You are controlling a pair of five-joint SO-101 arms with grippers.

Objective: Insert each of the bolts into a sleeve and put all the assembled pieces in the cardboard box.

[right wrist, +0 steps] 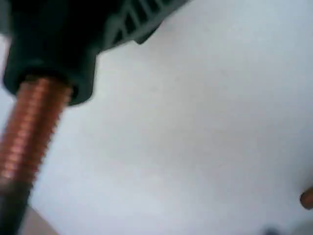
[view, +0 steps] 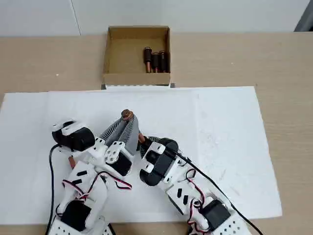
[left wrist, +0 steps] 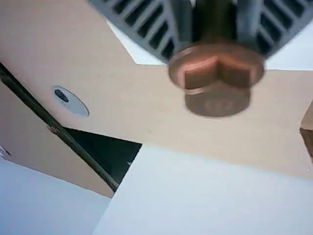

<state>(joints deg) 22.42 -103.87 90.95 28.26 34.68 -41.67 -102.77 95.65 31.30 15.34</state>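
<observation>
Wooden table surface carries a white sheet, and both arms stand at its near edge.

1. Bolt: the copper flanged head is at the tip of the left gripper, over the sheet just left of centre. In the left wrist view the head sits on the end of its copper shaft.
2. Left gripper: the grey ribbed fingers are closed on the bolt's shaft from both sides. The gripper points toward the far side of the table.
3. Threaded shaft: a copper threaded length projects from a black body in the right wrist view. In the high view a copper section lies between the two grippers.
4. Right gripper: positioned just right of the left gripper, touching or nearly touching it. Whether it is clamped cannot be told.
5. Cardboard box: located at the far edge of the sheet, centre-left, open at the top. Three assembled pieces lie side by side in its right part
</observation>
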